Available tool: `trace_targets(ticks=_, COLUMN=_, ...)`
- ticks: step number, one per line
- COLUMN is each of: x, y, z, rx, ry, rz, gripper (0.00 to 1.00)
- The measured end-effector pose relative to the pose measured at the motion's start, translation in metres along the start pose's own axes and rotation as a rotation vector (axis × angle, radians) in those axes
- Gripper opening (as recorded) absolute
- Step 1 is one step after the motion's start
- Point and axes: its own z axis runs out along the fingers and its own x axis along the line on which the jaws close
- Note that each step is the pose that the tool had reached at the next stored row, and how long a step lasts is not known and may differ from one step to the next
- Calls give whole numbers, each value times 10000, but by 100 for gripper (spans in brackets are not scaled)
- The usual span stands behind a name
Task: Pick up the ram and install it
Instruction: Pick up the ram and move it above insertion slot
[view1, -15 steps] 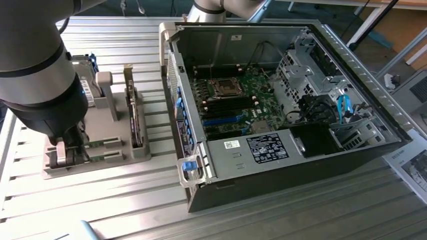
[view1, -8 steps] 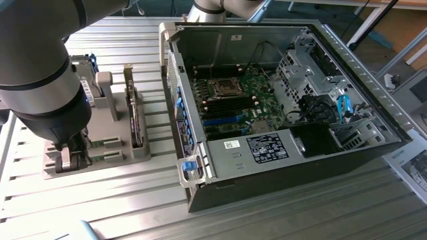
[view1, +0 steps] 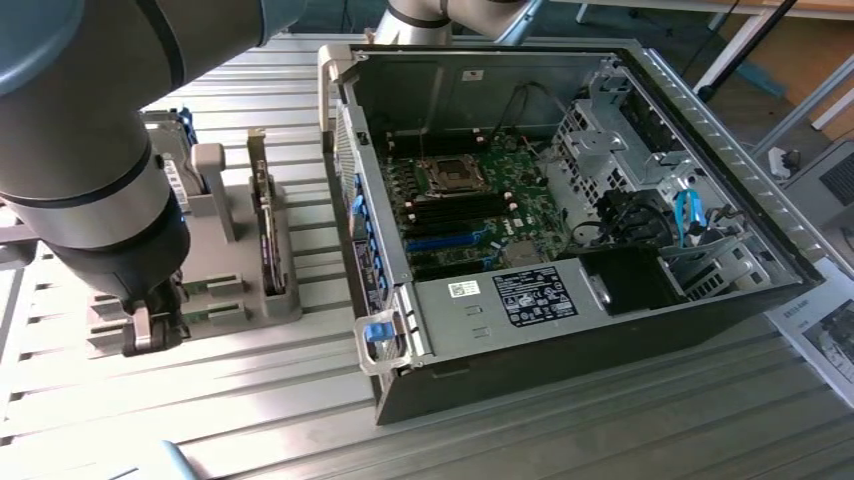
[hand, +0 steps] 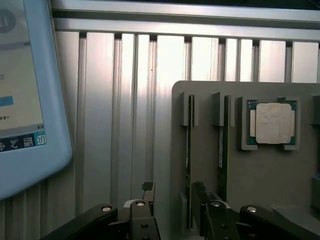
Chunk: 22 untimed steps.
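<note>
On exterior view's left, beside open computer case (view1: 534, 300), gripper (view1: 150, 335) hangs low over gray holder (hand: 260, 180). Jaws apart, nothing held. Ram (hand: 189, 145) stands on edge in holder slot, in line with gap between fingers (hand: 145, 210). Second stick (hand: 220, 145) in neighbouring slot, silver processor (hand: 273, 123) just beside.

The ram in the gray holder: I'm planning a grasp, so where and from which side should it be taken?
Probably its exposed top edge, from straight above, clamping the two flat faces. The ram stands on edge in a narrow slot of the gray holder, so only that thin edge is free.
</note>
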Motion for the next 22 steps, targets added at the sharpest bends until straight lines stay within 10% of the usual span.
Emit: trace_targets(ticks=22, x=-147, y=-4, z=245, rx=-23, ry=9, rz=-844, gripper=42)
